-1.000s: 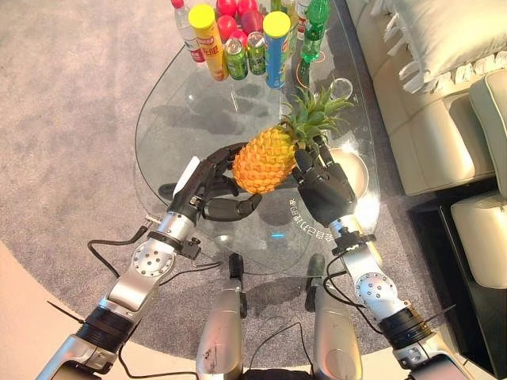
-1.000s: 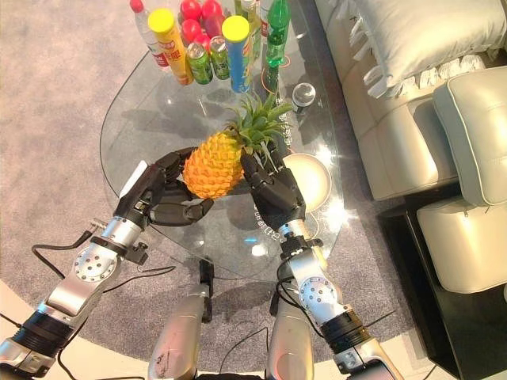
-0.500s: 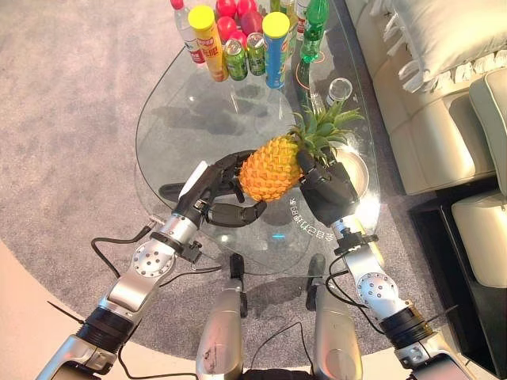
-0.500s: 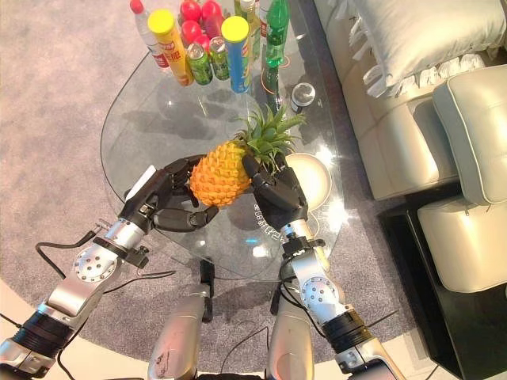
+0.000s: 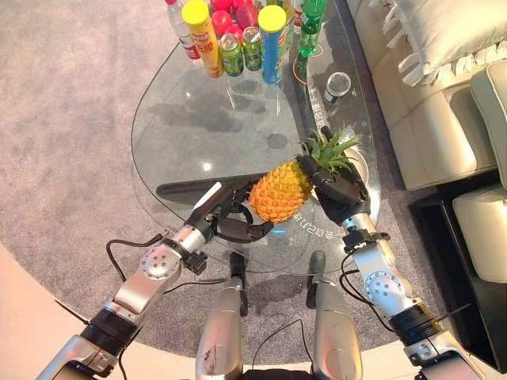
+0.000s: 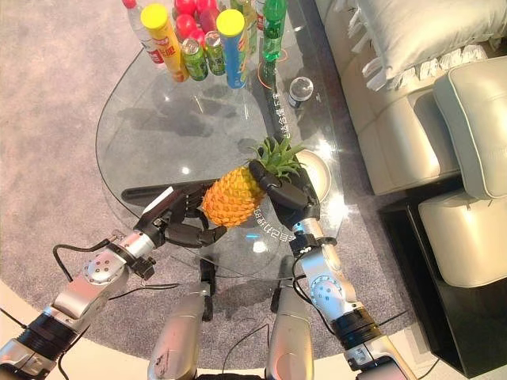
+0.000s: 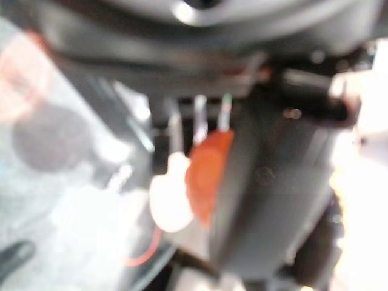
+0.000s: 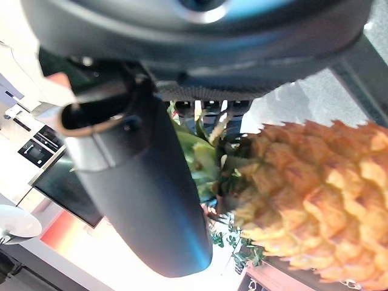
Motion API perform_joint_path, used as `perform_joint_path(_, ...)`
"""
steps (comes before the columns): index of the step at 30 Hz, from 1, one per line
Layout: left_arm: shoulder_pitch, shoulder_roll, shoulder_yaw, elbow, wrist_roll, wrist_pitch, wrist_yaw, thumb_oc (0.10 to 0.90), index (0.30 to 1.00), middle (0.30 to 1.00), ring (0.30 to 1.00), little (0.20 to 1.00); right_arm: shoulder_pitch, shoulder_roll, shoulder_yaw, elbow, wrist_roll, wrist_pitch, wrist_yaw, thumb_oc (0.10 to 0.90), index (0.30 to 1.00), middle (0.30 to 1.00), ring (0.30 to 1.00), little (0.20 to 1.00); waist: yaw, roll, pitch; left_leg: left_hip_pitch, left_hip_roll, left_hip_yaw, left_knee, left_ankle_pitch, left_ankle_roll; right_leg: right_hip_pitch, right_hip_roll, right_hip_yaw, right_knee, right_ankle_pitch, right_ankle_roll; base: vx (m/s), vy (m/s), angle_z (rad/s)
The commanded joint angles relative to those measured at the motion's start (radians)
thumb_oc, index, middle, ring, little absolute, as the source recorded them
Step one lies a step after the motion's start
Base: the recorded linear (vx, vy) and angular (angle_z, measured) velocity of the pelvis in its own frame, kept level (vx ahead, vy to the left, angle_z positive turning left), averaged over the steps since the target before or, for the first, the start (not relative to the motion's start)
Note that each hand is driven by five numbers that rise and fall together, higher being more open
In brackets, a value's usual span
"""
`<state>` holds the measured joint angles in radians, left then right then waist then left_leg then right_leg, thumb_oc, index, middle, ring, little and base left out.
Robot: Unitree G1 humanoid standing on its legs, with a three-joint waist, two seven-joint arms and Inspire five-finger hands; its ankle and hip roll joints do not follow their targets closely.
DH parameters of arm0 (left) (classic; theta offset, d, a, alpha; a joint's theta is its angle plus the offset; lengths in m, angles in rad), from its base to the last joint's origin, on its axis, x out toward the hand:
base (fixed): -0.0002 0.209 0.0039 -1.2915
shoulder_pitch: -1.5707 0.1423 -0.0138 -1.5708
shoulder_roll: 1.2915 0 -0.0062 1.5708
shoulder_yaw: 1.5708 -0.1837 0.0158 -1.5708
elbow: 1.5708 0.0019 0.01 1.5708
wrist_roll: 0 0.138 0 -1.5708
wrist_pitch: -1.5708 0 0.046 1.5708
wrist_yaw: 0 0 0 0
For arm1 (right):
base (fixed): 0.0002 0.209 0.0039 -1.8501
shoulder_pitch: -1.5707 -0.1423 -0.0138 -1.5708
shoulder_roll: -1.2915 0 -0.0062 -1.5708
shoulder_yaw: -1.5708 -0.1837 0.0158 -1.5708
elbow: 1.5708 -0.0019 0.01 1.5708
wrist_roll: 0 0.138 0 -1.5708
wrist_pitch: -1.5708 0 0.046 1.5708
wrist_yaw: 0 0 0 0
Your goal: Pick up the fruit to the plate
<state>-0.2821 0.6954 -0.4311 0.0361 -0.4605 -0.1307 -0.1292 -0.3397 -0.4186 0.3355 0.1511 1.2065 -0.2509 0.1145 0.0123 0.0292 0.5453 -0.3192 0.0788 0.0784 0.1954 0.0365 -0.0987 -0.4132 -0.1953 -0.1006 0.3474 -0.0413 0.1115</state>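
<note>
The pineapple (image 5: 281, 190) hangs above the glass surface (image 5: 198, 127), just beside the pale plate (image 6: 321, 170), pinched between both robot hands: the left robot hand (image 5: 230, 218) curls under its body, the right robot hand (image 5: 337, 190) grips its leafy crown end.

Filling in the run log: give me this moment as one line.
pineapple: held between both, above table | left robot hand: under body | right robot hand: at crown | plate: right of fruit, empty
</note>
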Motion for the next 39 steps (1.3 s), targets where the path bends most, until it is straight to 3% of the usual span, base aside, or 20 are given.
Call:
perform_joint_path(1,-0.045,0.015,-0.019,-0.152,-0.029,-0.110,-0.049,0.100,0.300,0.300,0.300,0.200,-0.103,-0.025,-0.023,-0.085,-0.017,-0.090,0.041,0.800,0.900,0.900,0.900,0.900,-0.021,0.009,-0.025,-0.057,-0.131,0.060,0.153,-0.125,0.051,0.065,0.109,-0.083,-0.067,-0.009,-0.035,0.00,0.000,0.00)
perform_joint_path(10,-0.039,0.016,-0.014,-0.164,-0.038,-0.115,-0.025,0.100,0.300,0.300,0.300,0.200,-0.100,-0.024,-0.002,-0.095,-0.034,-0.048,0.055,0.800,0.900,0.900,0.900,0.900,-0.023,0.013,-0.025,-0.060,-0.139,0.048,0.148,-0.121,0.053,0.059,0.109,-0.071,-0.070,-0.007,-0.036,0.00,0.000,0.00)
perform_joint_path(11,-0.038,0.016,-0.010,-0.167,-0.043,-0.113,-0.025,0.100,0.300,0.300,0.300,0.200,-0.098,-0.023,0.003,-0.106,-0.038,-0.040,0.061,0.674,0.792,0.792,0.792,0.774,-0.023,0.014,-0.025,-0.061,-0.142,0.046,0.147,-0.121,0.053,0.058,0.109,-0.069,-0.071,-0.006,-0.037,0.00,0.000,0.00)
perform_joint_path(12,-0.037,0.015,-0.009,-0.167,-0.043,-0.112,-0.024,0.100,0.300,0.300,0.300,0.200,-0.097,-0.023,0.004,-0.108,-0.038,-0.038,0.063,0.100,0.300,0.300,0.300,0.200,-0.023,0.014,-0.025,-0.061,-0.142,0.046,0.147,-0.121,0.053,0.058,0.109,-0.069,-0.072,-0.006,-0.037,0.00,0.000,0.00)
perform_joint_path(26,-0.035,-0.003,-0.013,-0.169,-0.031,-0.099,-0.021,0.100,0.300,0.300,0.300,0.200,-0.100,-0.008,0.022,-0.137,-0.032,-0.046,0.171,0.100,0.300,0.300,0.300,0.200,-0.020,0.014,-0.025,-0.064,-0.150,0.039,0.143,-0.122,0.058,0.054,0.108,-0.070,-0.070,-0.005,-0.034,0.00,0.000,0.00)
perform_joint_path(39,-0.038,-0.020,-0.008,-0.154,-0.031,-0.080,-0.020,0.100,0.300,0.300,0.300,0.200,-0.095,0.015,0.002,-0.146,-0.022,-0.075,0.181,0.100,0.300,0.300,0.300,0.200,-0.024,0.013,-0.025,-0.060,-0.147,0.044,0.143,-0.125,0.058,0.055,0.110,-0.074,-0.070,-0.006,-0.034,0.00,0.000,0.00)
